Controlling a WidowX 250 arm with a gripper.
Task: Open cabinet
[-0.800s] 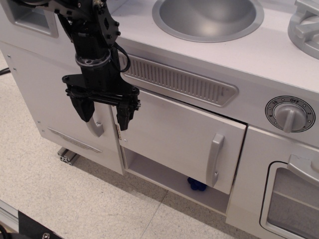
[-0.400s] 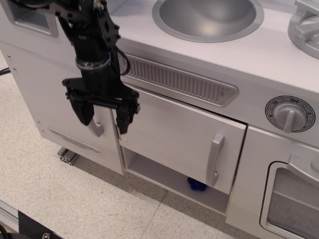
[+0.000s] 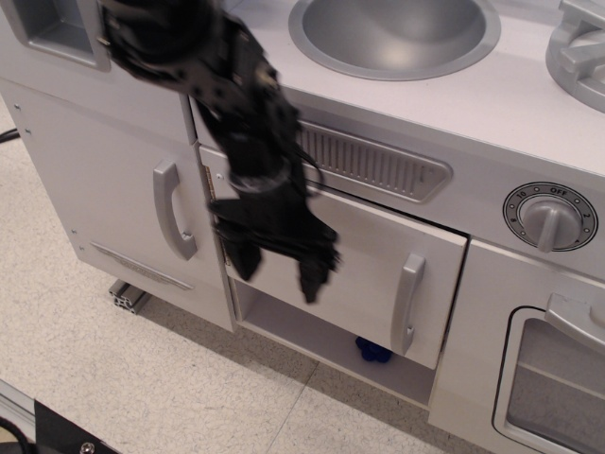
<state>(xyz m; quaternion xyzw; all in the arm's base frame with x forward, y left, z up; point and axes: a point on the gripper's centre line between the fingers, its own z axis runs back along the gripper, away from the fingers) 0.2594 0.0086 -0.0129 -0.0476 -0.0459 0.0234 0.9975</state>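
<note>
At far left stands one tall narrow door (image 3: pixel 104 180) with one curved grey handle (image 3: pixel 173 210). Next, the blurred black gripper (image 3: pixel 277 271) hangs before the cabinet (image 3: pixel 364 260) door's left part, its two fingers spread apart, holding nothing. That door stands shut, one vertical bar handle (image 3: pixel 407 303) on its right; one blue object (image 3: pixel 373 351) lies inside below. One dial (image 3: pixel 550 217) sits rightmost.

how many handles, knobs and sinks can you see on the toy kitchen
Door handles: 2 (curved handle, bar handle on the cabinet)
Dial knobs: 1 (knob)
Sink basins: 1 (sink)
Total: 4
A further grey shape at the right edge over the oven door may be a handle, but is cut off, so not counted.
</note>
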